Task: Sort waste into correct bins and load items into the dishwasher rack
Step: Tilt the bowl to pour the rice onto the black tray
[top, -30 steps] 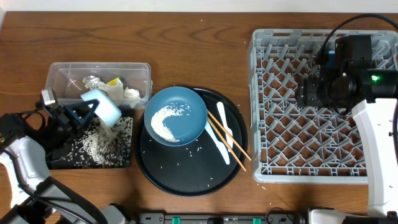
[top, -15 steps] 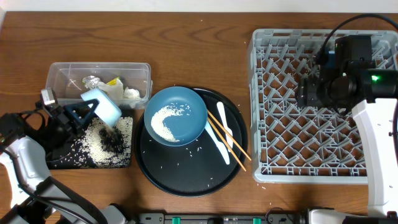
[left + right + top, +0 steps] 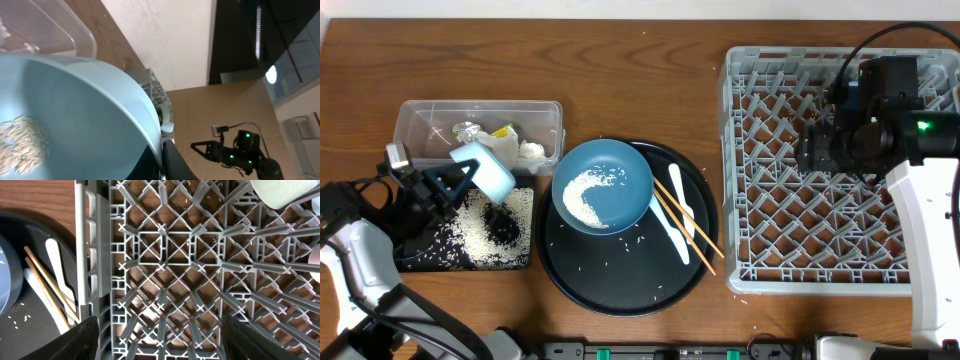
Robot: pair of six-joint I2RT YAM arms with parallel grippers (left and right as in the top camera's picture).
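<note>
Landmark: round black tray (image 3: pixel 620 288), mid-table.

- Left gripper (image 3: pixel 458 180): on the left-arm side of the round tray. Its fingers are clamped on the rim of a pale mint bowl (image 3: pixel 486 169). The bowl is tipped steeply, mouth down, over the shallow black rectangular tray (image 3: pixel 526 263).
- The wrist view shows a small clump of rice grains (image 3: pixel 21 144) clinging inside the bowl, with the rim running into the dark finger at the frame's bottom edge.
- The rectangular tray lies just beside the round tray on that same side. It carries a spread of white rice (image 3: pixel 468 234).
- Clear tub (image 3: pixel 480 104): beyond the rectangular tray, at the far-left corner from the round tray. It holds a yellow-green packet (image 3: pixel 504 131) and crumpled white tissue (image 3: pixel 531 150).
- On the round tray, a blue bowl (image 3: pixel 620 205) sits toward its far-left part, with a patch of rice inside.
- Wooden chopsticks (image 3: pixel 686 226) and a white spoon (image 3: pixel 677 222) lie crossed on the part nearest the rack. Stray grains are scattered over the tray's floor.
- Grey rack (image 3: pixel 734 200): on the right-arm side of the round tray, just beside it.
- Right gripper (image 3: pixel 159 322): hangs over the rack's lattice. Its fingers are spread wide, holding nothing and touching nothing that I can see.
- White cup (image 3: pixel 280 192): stands in the rack, farther from the round tray than the gripper.
</note>
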